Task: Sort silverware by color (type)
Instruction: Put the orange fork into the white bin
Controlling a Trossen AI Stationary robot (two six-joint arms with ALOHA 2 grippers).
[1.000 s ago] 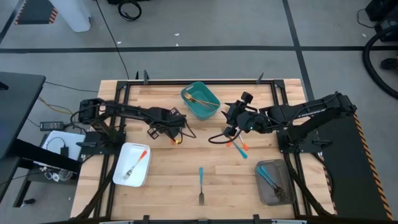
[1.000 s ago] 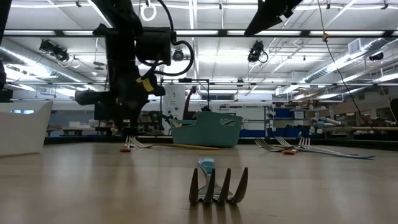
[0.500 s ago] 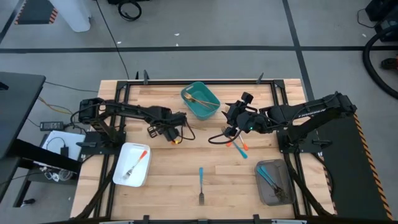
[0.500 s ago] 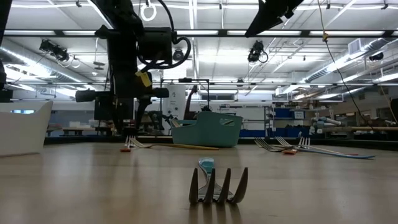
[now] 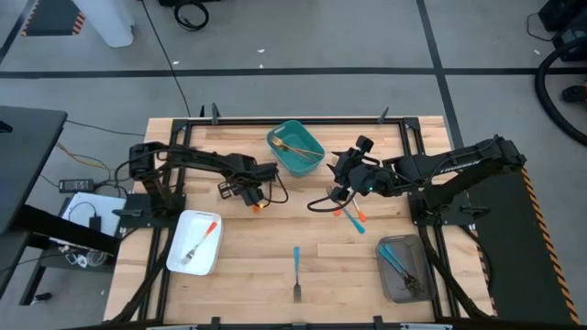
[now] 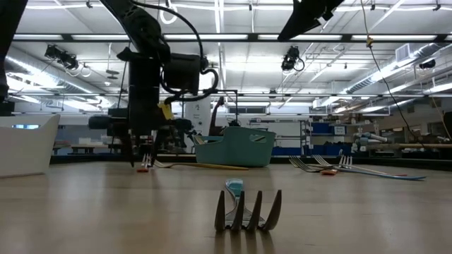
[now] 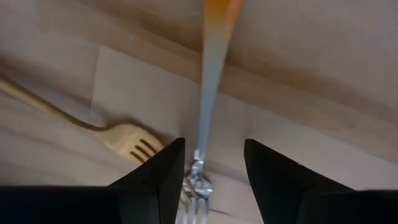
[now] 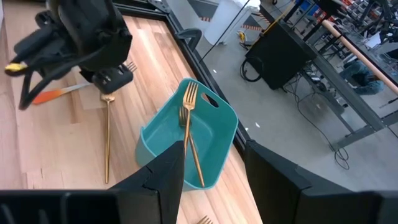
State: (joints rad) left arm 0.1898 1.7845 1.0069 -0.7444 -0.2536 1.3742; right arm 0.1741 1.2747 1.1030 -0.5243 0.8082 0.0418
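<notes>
An orange-handled fork (image 7: 208, 93) lies flat on the wooden table, with its tines (image 7: 196, 179) between the fingers of my left gripper (image 7: 211, 158). That gripper is open and points down, just above the table (image 5: 252, 194). A gold fork (image 7: 134, 144) lies beside it. My right gripper (image 5: 341, 191) hangs open and empty right of the teal bin (image 5: 295, 148), which holds gold forks (image 8: 191, 127). An orange-handled and a blue-handled fork (image 5: 353, 218) lie below the right gripper. A blue-handled fork (image 5: 297, 272) lies near the front edge.
A white tray (image 5: 181, 259) at front left holds an orange-handled fork (image 5: 202, 240). A grey tray (image 5: 390, 284) at front right holds blue-handled forks (image 5: 400, 261). Black frame rails run along the table's edges. A blue-handled fork lies on the wood between the two trays.
My left gripper has sunk toward the table over the orange-handled fork and has rolled about its own axis. The forks and my right arm have kept still.
</notes>
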